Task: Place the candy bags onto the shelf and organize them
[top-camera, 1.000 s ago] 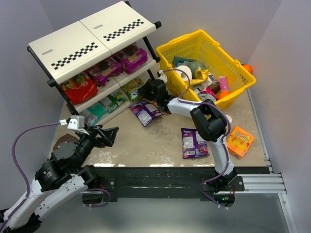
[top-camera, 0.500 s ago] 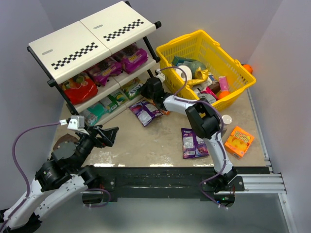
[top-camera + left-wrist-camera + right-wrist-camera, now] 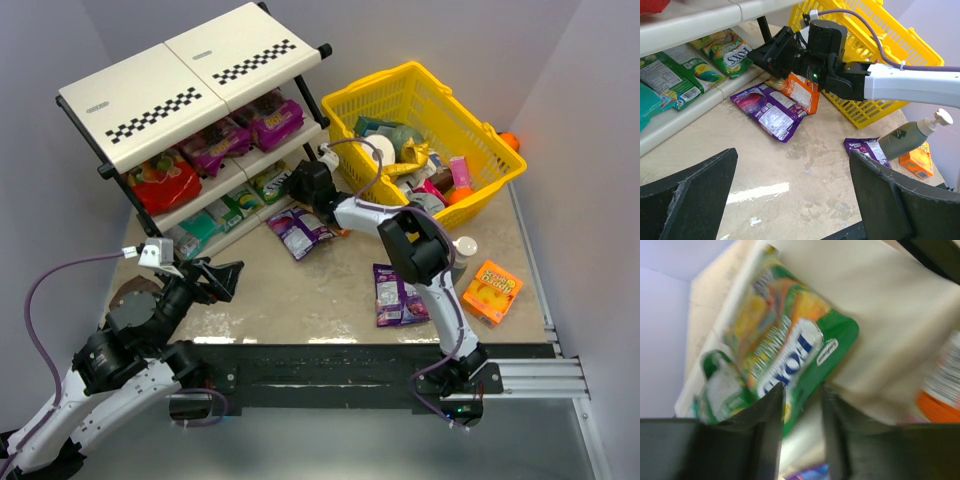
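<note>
The shelf [image 3: 190, 75] stands at the back left and holds purple candy bags [image 3: 268, 116], a red one [image 3: 162, 181] and green ones [image 3: 226, 211]. My right gripper [image 3: 300, 186] reaches to the lower tier's right end. Its jaws [image 3: 802, 390] stand a little apart, open, at the corner of a green candy bag [image 3: 785, 342] lying on the shelf panel [image 3: 885, 325]. A purple bag [image 3: 770, 109] and an orange bag [image 3: 801, 93] lie on the table just below that gripper. Another purple bag [image 3: 398, 296] lies nearer the front. My left gripper [image 3: 795, 200] hovers wide open over bare table at the front left [image 3: 215, 278].
A yellow mesh basket [image 3: 480, 140] full of goods stands at the back right. A grey bottle with a white cap [image 3: 910, 137] and a small orange box [image 3: 492, 290] sit on the table's right side. The right arm stretches across the middle of the table.
The right gripper has pushed a little further left toward the shelf's lower tier, beside the green bag. The left arm has not moved.
</note>
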### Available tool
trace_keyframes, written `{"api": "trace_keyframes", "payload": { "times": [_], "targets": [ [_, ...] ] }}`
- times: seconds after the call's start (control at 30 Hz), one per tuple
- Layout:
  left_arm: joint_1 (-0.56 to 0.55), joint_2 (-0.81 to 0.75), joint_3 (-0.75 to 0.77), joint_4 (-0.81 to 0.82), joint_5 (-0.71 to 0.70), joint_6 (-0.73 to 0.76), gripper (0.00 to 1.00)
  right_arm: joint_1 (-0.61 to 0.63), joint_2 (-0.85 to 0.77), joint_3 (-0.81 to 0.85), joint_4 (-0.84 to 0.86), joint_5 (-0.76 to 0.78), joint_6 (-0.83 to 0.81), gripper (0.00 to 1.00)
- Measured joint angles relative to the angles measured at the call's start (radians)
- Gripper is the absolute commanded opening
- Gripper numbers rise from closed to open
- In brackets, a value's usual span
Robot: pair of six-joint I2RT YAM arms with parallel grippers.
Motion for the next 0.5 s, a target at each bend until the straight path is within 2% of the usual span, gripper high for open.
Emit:
{"api": "trace_keyframes", "payload": {
  "times": [0.2, 0.5],
  "targets": [
    [0.000, 0.000, 0.000, 0.000, 0.000, 0.000, 0.99, 0.002, -0.112, -0.180, 0.013, -0.010, -0.008, 0.64],
    [0.000, 0.000, 0.000, -0.002, -0.006, -0.001, 1.00, 0.006, -0.366, -0.384, 0.091, -0.060, 0.005, 0.71]
  ]
}}
